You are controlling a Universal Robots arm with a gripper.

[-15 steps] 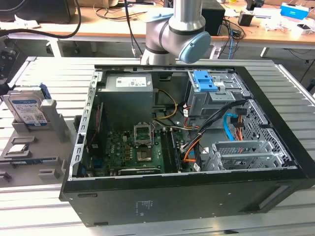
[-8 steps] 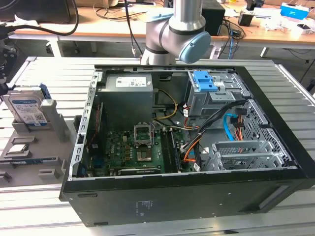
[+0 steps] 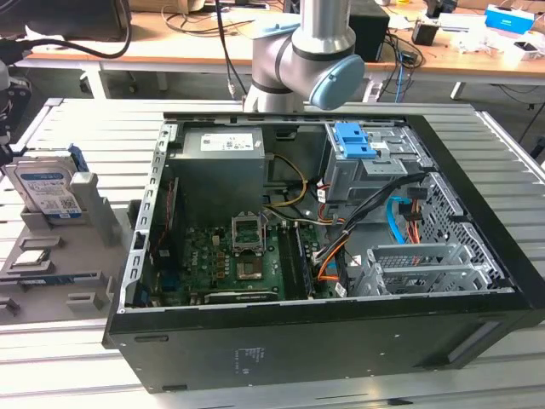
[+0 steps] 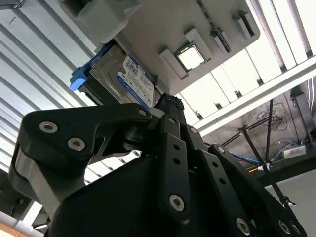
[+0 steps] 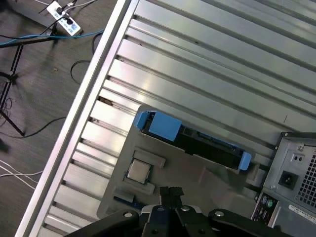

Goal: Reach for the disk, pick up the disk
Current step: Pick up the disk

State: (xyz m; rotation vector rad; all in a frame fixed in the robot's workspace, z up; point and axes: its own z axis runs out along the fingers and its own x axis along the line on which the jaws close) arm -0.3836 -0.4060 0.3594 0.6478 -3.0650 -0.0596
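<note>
**Ana:** What sat nearest the wrist cameras?

**Ben:** The hand (image 5: 171,191). In the first wrist view its dark tips lay together with nothing between them, hanging over the grey holder (image 5: 197,177). The second wrist view looked along the hand's (image 4: 170,101) black linkage from behind.

**Ana:** And the disk?

**Ben:** The disk (image 5: 197,143) stood on edge in a slot of the holder, apart from the hand. The first wrist view caught its dark top edge with blue rails at both ends. The second wrist view gave what that one hid: the white-and-blue labelled face (image 4: 126,81) and one blue rail.

**Ana:** Anything else in the holder?

**Ben:** A small square chip (image 5: 138,171) lay flat in a recess of the holder, near the disk's slot. It showed in both wrist views.

**Ana:** What did the exterior view add?

**Ben:** It showed the disk (image 3: 47,189) upright with its label facing the camera. An open computer case (image 3: 341,341) stood just beside the holder (image 3: 94,223), on the exterior view's right. Inside the case were a green board, cables and a blue latch piece (image 3: 353,141). Holder and case both rested on the slatted metal table (image 3: 77,375). The arm (image 3: 306,60) rose beyond the case.

**Ana:** And farthest from the holder?

**Ben:** Past the table's edge, the first wrist view showed the floor (image 5: 39,98) with loose cables and a power strip (image 5: 64,22).
</note>
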